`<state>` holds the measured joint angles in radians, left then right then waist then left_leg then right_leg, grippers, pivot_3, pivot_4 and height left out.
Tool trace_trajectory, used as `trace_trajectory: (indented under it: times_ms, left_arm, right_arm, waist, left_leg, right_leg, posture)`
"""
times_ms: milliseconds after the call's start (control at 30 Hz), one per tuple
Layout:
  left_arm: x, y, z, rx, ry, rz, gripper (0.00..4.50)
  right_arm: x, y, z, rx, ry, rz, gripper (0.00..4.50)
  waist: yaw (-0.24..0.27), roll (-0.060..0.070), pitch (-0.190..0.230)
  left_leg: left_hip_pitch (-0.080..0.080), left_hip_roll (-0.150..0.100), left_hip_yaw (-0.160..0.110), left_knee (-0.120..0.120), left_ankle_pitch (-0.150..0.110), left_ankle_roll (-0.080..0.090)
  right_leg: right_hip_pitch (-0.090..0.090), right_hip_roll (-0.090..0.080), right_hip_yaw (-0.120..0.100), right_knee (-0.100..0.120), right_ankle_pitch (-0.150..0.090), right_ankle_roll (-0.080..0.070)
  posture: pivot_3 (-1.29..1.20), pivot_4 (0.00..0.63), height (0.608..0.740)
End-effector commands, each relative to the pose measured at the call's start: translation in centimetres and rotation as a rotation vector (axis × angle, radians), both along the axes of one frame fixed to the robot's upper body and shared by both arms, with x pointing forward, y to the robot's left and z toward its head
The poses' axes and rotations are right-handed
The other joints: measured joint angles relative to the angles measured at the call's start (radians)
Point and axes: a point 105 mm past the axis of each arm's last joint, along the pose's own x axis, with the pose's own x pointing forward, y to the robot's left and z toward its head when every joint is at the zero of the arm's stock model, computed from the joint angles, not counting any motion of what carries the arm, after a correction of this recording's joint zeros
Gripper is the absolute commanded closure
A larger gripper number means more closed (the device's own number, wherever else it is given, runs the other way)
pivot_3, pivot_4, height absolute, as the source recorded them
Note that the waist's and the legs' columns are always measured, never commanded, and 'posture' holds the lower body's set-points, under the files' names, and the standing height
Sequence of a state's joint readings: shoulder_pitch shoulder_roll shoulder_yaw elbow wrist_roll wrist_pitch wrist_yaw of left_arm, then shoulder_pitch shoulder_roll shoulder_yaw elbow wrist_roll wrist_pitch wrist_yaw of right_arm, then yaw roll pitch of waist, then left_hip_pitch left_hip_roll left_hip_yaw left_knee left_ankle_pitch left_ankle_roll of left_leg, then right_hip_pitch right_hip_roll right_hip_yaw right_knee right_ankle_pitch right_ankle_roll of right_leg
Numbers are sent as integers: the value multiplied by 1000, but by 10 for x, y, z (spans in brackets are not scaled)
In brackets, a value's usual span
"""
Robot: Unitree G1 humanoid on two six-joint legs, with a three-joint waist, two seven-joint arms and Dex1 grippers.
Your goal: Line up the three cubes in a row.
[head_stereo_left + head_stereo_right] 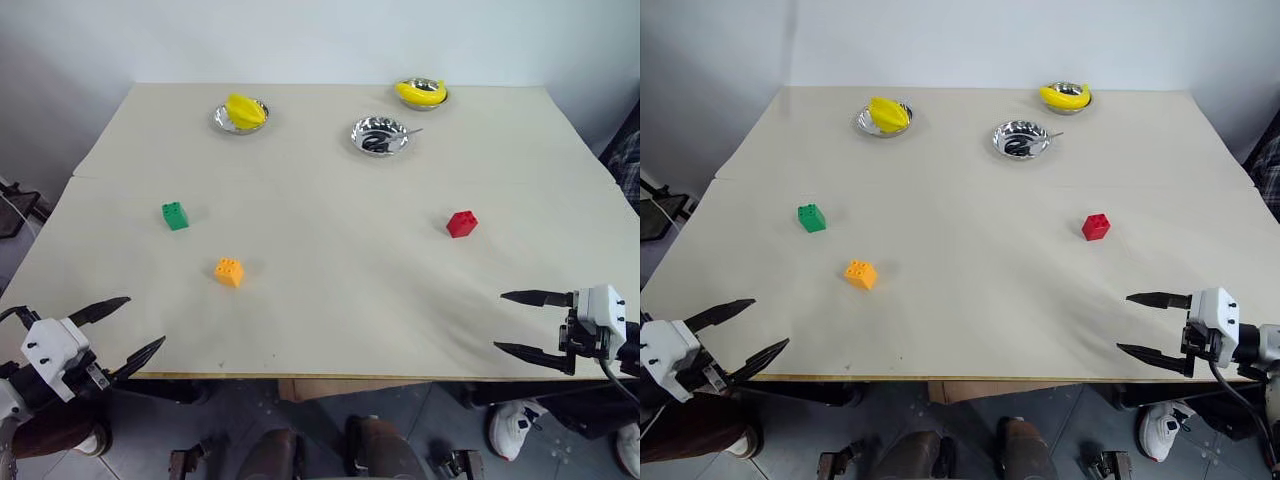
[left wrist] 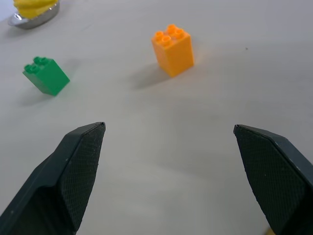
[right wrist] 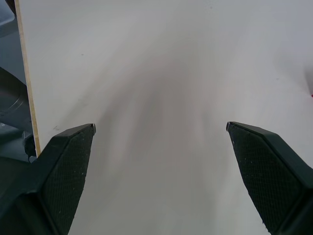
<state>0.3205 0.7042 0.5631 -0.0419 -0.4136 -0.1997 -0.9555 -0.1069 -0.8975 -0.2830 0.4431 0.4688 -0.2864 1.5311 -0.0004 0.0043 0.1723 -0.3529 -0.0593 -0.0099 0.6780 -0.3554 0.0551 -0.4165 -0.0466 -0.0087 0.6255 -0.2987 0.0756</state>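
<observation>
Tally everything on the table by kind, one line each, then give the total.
Cubes: 3 (green cube, orange cube, red cube)
Metal bowls: 3 (left bowl, middle bowl, right bowl)
Yellow fruits: 2 (left fruit, right fruit), each in a bowl
Utensils: 1, in the middle bowl
Total: 9

My left gripper and right gripper hover spread wide at the table's near edge, empty.
</observation>
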Motion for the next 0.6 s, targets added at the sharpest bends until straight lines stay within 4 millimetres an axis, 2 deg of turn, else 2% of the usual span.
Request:
trace_trajectory:
  times_ms: [33, 100, 200, 333, 433, 500, 600]
  left_arm:
    - [1, -1, 3, -7, -5, -14, 23]
    - [1, -8, 5, -83, 24, -35, 23]
    - [0, -30, 21, -232, 0, -140, 23]
    - [7, -73, 49, -416, -84, -242, 23]
    - [8, -97, 49, -424, -86, -310, 23]
    - [11, -106, 50, -446, -91, -328, 23]
    - [17, -117, 48, -446, -93, -358, 23]
  right_arm:
    - [2, 3, 7, 40, -61, -15, 0]
    - [6, 1, 11, 103, -89, -88, 0]
    - [12, -13, 20, 222, -127, -261, 0]
    - [14, -35, 23, 394, -196, -539, 0]
    - [15, -38, 16, 503, -234, -691, 0]
    - [19, -39, 9, 559, -258, -804, 0]
    - [27, -26, 4, 600, -263, -838, 0]
  waist:
    - [0, 0, 0]
    - [0, 0, 0]
    - [2, 0, 0]
    - [14, 1, 0]
    - [19, 1, 0]
    - [15, 3, -1]
    - [9, 5, -2]
  left_leg:
    - [0, 0, 0, 0, 0, 0]
    - [0, 0, 0, 0, 0, 0]
    - [0, 0, 0, 0, 0, 0]
    - [0, 0, -2, 1, 0, 0]
    - [0, 0, -3, 1, 0, -1]
    - [1, 0, -3, 0, 0, -2]
    - [1, 0, -3, 1, 0, -3]
  right_leg:
    - [0, 0, 0, 0, 0, 0]
    - [0, 0, 0, 0, 0, 0]
    - [0, 0, 0, 0, 0, 0]
    - [2, 0, 0, -1, 0, 0]
    - [3, 0, 0, -1, 0, 0]
    - [2, 1, 0, 0, 0, 0]
    - [2, 1, 0, 1, 0, 0]
  posture:
    - [0, 150, 740]
    - [0, 150, 740]
    - [0, 150, 740]
    - [0, 150, 740]
    - [0, 150, 740]
    - [0, 150, 740]
    - [0, 150, 740]
